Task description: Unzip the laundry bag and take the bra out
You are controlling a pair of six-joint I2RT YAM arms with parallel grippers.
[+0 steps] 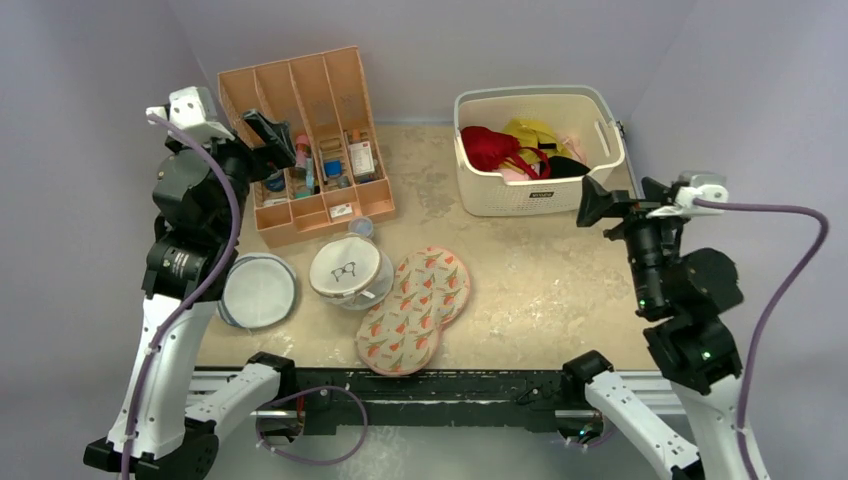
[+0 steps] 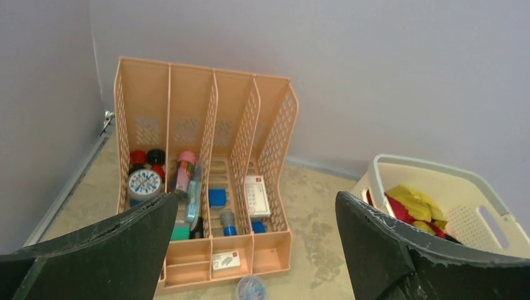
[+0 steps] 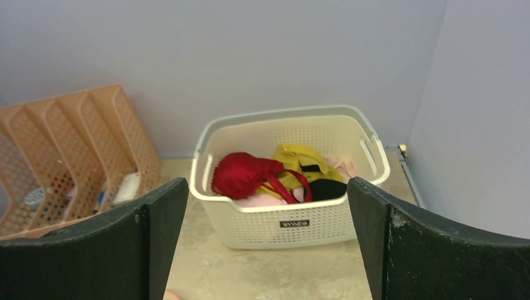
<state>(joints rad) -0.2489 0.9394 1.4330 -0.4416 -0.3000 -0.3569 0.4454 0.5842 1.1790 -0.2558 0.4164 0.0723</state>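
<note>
Both pincers stand wide open, holding nothing. The left gripper (image 1: 268, 130) hangs at the upper left of the top view, over the peach organizer (image 1: 310, 90). The right gripper (image 1: 597, 203) hangs at the right, just beside the white basket (image 1: 500, 197), which holds red, yellow and black fabric. The laundry bag (image 1: 415, 308) stands upright just left of centre, well apart from both grippers, its right edge beside two flat rounds with a carrot pattern.

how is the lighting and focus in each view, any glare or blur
Top external: even, soft light, no glare, laundry bag sharp. Left wrist: left pincer dark and underlit, organiser crisp. Right wrist: right pincer likewise dark, basket in focus.
</note>
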